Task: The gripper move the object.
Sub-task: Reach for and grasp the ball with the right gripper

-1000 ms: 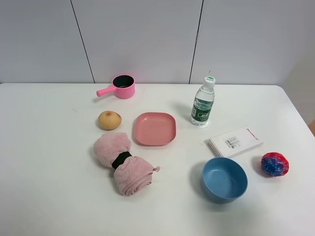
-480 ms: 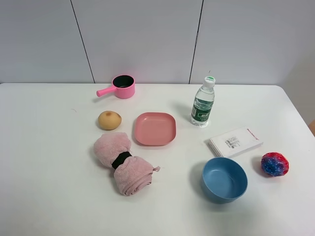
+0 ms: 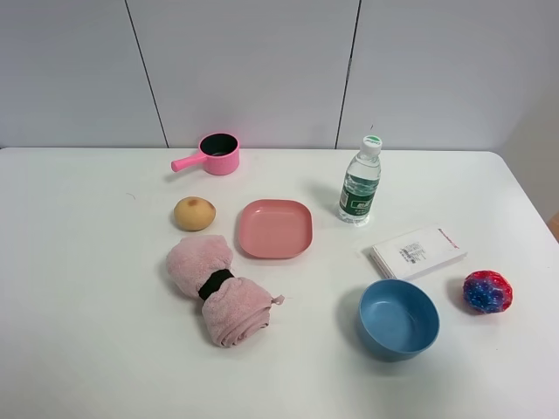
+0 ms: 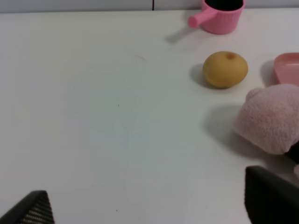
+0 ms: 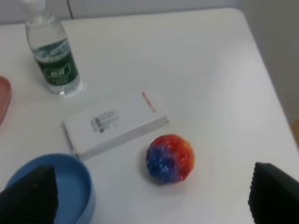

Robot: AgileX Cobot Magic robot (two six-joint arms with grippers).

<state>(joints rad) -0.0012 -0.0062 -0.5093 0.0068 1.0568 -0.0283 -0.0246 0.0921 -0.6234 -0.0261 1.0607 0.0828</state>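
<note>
Nothing is changing place since the earlier frames; every thing is lying where it was. The mottled red-and-blue ball [image 3: 487, 291] is resting on the counter [image 3: 87, 332] at the right side, near the blue bowl [image 3: 393, 345] and the white box [image 3: 417, 251]. Your right claw [image 5: 152, 198] is hovering before it, jaws wide apart and empty; the left claw [image 4: 149, 205] is likewise spread and empty. You are only beginning the approach, I judge: next the right claw is needing to descend around the ball and close gently.

Table [image 3: 87, 349]: white, smooth, matt.
Ball [image 5: 170, 157]: glossy, bumpy.
Bowl [image 3: 384, 342]: blue plastic, smooth, low sheen.
Plate [image 3: 276, 253]: pink plastic, smooth.
Towel [image 3: 236, 314]: pink cloth, fluffy.
Bottle [image 3: 359, 188]: clear plastic, shiny.
Box [image 3: 417, 251]: white card, matt.
Pan [image 3: 220, 164]: pink plastic.
</note>
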